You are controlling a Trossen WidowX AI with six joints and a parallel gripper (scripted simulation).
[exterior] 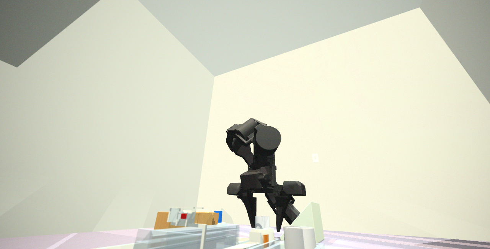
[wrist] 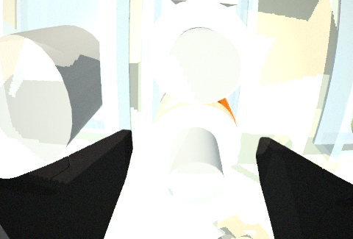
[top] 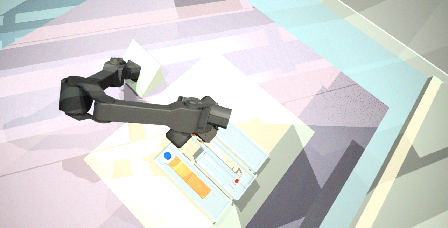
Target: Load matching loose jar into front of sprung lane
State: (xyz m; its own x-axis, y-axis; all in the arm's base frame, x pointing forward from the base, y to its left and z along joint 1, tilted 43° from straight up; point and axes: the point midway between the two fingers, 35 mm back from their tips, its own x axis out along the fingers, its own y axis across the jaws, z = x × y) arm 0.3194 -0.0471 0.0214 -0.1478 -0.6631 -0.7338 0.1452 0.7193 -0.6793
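Release step: tool (exterior: 265, 228) partly open, gripping nothing, fingers straddling new jar (wrist: 196, 162) standing at front of sprung lane (top: 219, 167) with old jar (wrist: 205, 59) just behind; next, straight lift clear without nudging row.

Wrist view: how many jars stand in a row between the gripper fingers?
2. The near jar stands inside the open gripper, touching neither finger; the far jar is directly behind it, deeper in the lane. Any jar further behind would be hidden.
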